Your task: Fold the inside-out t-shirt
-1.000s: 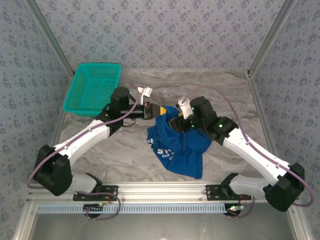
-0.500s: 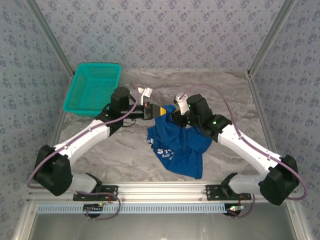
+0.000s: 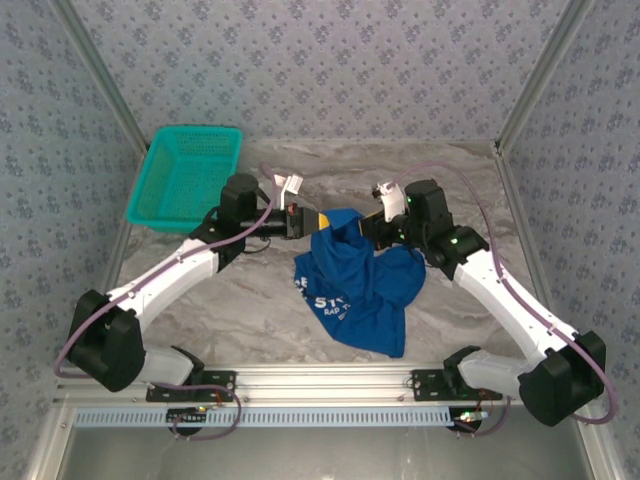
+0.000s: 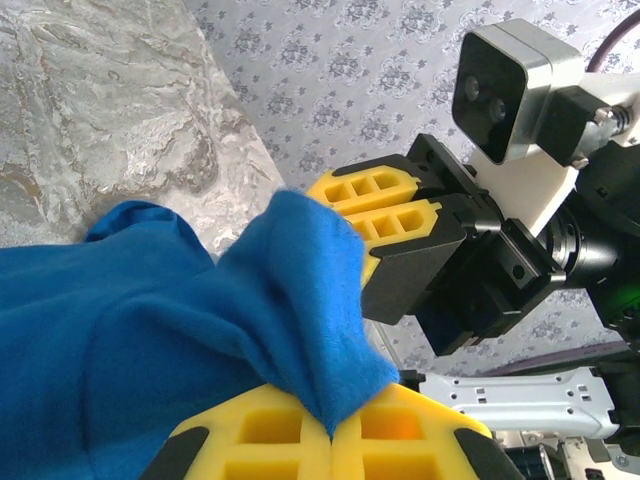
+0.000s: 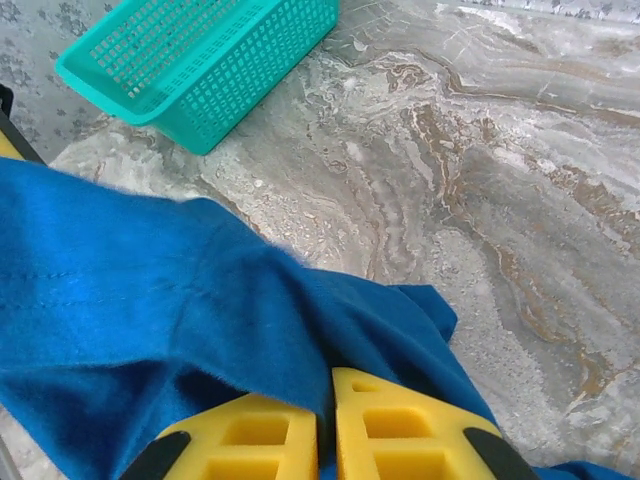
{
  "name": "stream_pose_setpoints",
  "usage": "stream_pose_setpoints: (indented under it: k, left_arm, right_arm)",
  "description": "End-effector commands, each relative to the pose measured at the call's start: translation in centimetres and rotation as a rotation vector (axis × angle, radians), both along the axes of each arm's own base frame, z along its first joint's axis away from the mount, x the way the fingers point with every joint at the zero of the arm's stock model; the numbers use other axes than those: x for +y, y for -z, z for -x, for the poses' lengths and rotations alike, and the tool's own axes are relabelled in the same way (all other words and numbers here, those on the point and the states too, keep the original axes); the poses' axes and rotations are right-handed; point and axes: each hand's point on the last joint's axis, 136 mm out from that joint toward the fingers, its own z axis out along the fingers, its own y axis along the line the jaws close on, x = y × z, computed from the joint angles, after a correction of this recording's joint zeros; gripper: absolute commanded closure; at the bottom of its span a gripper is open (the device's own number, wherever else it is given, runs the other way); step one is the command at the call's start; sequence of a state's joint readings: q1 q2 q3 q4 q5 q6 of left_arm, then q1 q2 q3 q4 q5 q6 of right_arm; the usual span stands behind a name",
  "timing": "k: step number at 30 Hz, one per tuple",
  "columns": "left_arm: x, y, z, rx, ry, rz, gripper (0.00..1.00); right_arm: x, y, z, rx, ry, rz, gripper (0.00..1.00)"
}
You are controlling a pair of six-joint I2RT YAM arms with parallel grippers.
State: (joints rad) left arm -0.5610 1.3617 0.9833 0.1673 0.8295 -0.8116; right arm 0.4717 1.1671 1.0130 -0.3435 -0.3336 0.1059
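The inside-out t-shirt point(image 3: 358, 290) lies crumpled mid-table point(image 3: 470, 180). Its far edge is lifted into a ridge, and the rest trails toward the near side with the pale print showing. The ridge stands up because both grippers pinch it. The left gripper point(image 3: 318, 221) has its jaws shut tight on a fold of blue cloth. Just to its right, the right gripper point(image 3: 372, 228) has its jaws nearly together with cloth caught between them. This two-point hold probably prepares for spreading the edge. Both arms reach in from the near corners, elbows outward and wrists facing each other. The teal basket point(image 3: 185, 175) sits far left, well apart.
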Motion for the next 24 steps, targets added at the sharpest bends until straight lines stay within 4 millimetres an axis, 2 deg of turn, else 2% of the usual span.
stream_pose_setpoints:
  k: [1, 5, 7, 8, 15, 24]
  left_arm:
    - [0.3, -2.6, 0.3, -0.079, 0.012, 0.039, 1.0]
    - [0.3, -2.7, 0.4, -0.074, 0.016, 0.042, 1.0]
    - [0.3, -2.7, 0.4, -0.077, 0.016, 0.042, 1.0]
    - [0.4, -2.7, 0.4, -0.077, 0.012, 0.04, 1.0]
    - [0.3, -2.7, 0.3, -0.079, 0.011, 0.04, 1.0]
    - [0.5, -2.8, 0.5, -0.084, 0.011, 0.041, 1.0]
  right_arm:
    - [0.2, 0.6, 0.3, 0.061, -0.015, -0.036, 0.84]
    - [0.7, 0.5, 0.2, 0.071, -0.027, -0.062, 0.83]
    - [0.8, 0.6, 0.2, 0.077, -0.031, -0.064, 0.89]
    - [0.9, 0.6, 0.2, 0.078, -0.034, -0.067, 0.88]
    - [1.7, 0.9, 1.6, 0.061, -0.105, -0.062, 0.7]
    - [2.5, 1.3, 0.2, 0.058, -0.104, -0.021, 0.68]
